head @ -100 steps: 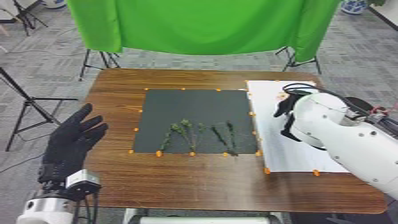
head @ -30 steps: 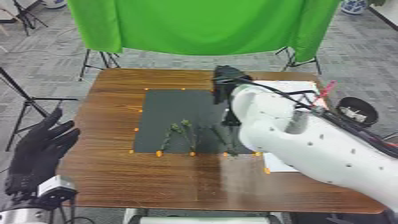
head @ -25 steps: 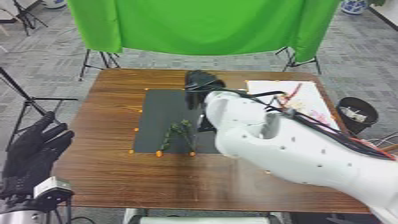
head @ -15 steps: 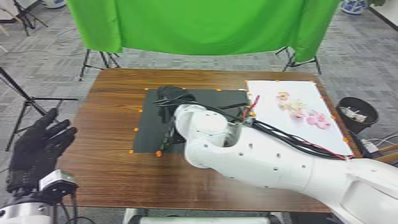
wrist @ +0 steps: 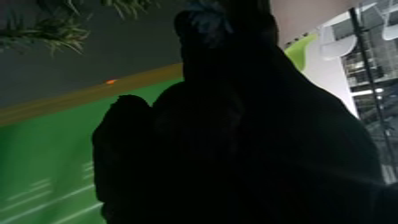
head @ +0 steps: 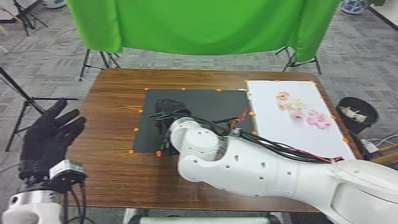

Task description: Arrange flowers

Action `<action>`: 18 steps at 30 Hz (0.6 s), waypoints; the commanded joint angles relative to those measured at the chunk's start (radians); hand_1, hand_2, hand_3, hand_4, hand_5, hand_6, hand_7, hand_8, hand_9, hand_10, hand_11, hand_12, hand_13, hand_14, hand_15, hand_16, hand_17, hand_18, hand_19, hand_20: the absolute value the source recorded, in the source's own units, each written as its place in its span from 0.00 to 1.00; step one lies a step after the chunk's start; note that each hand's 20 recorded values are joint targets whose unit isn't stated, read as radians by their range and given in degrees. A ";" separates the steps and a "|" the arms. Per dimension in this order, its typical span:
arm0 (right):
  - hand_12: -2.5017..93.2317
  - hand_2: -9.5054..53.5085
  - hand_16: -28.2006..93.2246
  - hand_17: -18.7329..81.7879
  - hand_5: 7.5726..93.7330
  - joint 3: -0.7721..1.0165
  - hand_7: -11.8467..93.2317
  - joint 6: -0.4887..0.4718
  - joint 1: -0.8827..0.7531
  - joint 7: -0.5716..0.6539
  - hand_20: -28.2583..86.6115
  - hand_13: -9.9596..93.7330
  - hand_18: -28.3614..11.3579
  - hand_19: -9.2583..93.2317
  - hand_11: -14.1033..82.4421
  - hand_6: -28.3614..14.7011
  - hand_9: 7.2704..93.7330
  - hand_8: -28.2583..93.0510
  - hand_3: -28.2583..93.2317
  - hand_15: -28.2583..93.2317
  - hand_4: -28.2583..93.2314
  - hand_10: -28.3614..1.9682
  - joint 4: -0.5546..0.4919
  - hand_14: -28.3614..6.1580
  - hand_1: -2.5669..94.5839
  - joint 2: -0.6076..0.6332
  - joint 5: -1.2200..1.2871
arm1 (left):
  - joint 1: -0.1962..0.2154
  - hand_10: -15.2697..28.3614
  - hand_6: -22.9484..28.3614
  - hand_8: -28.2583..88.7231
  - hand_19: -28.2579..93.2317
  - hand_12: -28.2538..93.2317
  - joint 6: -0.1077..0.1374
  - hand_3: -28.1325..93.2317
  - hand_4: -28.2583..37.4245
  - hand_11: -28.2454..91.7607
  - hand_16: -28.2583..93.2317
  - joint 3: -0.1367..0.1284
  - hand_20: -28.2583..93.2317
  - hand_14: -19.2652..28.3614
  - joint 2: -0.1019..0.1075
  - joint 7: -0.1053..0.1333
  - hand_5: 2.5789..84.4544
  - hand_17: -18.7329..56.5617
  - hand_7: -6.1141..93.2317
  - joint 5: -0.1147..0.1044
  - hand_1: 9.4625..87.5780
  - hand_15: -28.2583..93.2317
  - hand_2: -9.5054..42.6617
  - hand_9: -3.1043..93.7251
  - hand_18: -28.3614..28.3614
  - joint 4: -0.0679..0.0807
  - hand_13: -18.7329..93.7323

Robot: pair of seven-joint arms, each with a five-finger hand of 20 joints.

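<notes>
In the head view the right hand (head: 169, 107) is over the left part of the black mat (head: 222, 102), and with its forearm it hides the green stems there. Pink and pale flowers (head: 317, 120) lie on the white sheet (head: 275, 92) to the right. The left hand (head: 49, 137) is open off the table's left edge, its fingers straight. Across the right wrist view the right hand (wrist: 231, 115) stands dark, with needle-like green sprigs (wrist: 44, 37) close by; whether it holds one I cannot tell.
Orange markers line the mat and sheet on the wooden table (head: 111, 107). A black bin (head: 357, 111) stands by the right edge. A green cloth (head: 204, 25) hangs beyond the far edge, and a tripod (head: 35, 102) is at the left.
My right hand has swung left from the white sheet to the black mat's left part, uncovering the flowers and covering the stems. My left hand shifted outward and partly back.
</notes>
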 commanded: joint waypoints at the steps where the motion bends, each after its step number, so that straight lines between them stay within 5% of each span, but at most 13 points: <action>1: 0.36 0.00 0.38 0.80 0.77 0.032 0.42 -0.076 0.008 -0.018 0.56 0.92 0.46 1.00 0.22 0.70 0.96 0.26 0.82 0.80 0.00 0.73 -0.005 0.79 0.64 -0.014 0.042 | -0.010 0.79 0.63 0.17 0.63 0.32 -0.014 0.77 0.11 0.47 0.13 0.012 0.29 0.95 0.039 0.037 0.42 0.14 0.17 -0.037 0.26 0.68 0.30 0.37 0.93 0.008 0.36; 4: 0.36 0.00 0.38 0.79 0.75 0.023 0.41 -0.080 0.016 -0.023 0.56 0.91 0.45 1.00 0.22 0.70 0.95 0.25 0.81 0.80 0.00 0.72 -0.013 0.78 0.64 -0.008 0.065 | 0.002 0.79 0.63 0.17 0.63 0.32 -0.028 0.77 0.11 0.47 0.13 0.001 0.29 0.95 0.053 0.034 0.42 0.14 0.17 -0.032 0.26 0.68 0.30 0.37 0.93 0.011 0.36; 6: 0.36 0.00 0.38 0.79 0.74 0.016 0.40 -0.079 0.019 -0.022 0.56 0.90 0.45 1.00 0.22 0.69 0.95 0.25 0.80 0.80 0.00 0.71 -0.014 0.78 0.63 -0.006 0.068 | 0.020 0.79 0.63 0.17 0.63 0.32 -0.034 0.78 0.11 0.47 0.13 -0.024 0.29 0.95 0.039 0.009 0.42 0.13 0.17 -0.013 0.26 0.68 0.30 0.37 0.93 0.010 0.36; 8: 0.35 0.00 0.38 0.79 0.73 0.007 0.39 -0.081 0.029 -0.014 0.56 0.90 0.45 1.00 0.22 0.69 0.94 0.24 0.80 0.80 0.00 0.70 -0.012 0.78 0.62 -0.004 0.067 | 0.029 0.79 0.63 0.17 0.63 0.32 -0.035 0.78 0.11 0.47 0.13 -0.031 0.29 0.95 0.039 0.017 0.42 0.13 0.17 -0.020 0.26 0.68 0.30 0.37 0.92 0.011 0.36; 10: 0.35 0.00 0.38 0.78 0.73 0.014 0.39 -0.085 0.023 -0.008 0.56 0.90 0.45 1.00 0.22 0.68 0.93 0.24 0.79 0.80 0.00 0.70 -0.010 0.77 0.62 -0.004 0.070 | 0.032 0.79 0.63 0.17 0.63 0.32 -0.045 0.78 0.11 0.47 0.13 -0.045 0.29 0.95 0.007 -0.018 0.42 0.13 0.17 0.012 0.26 0.68 0.31 0.37 0.92 0.009 0.36; 18: 0.33 0.00 0.37 0.78 0.71 -0.012 0.38 -0.045 0.044 0.005 0.55 0.89 0.44 1.00 0.24 0.66 0.91 0.23 0.79 0.80 0.00 0.69 -0.012 0.77 0.60 -0.004 0.068 | 0.010 0.79 0.63 0.17 0.62 0.32 -0.066 0.78 0.11 0.47 0.13 -0.027 0.29 0.95 0.003 -0.035 0.42 0.13 0.17 0.022 0.26 0.68 0.31 0.37 0.92 0.020 0.36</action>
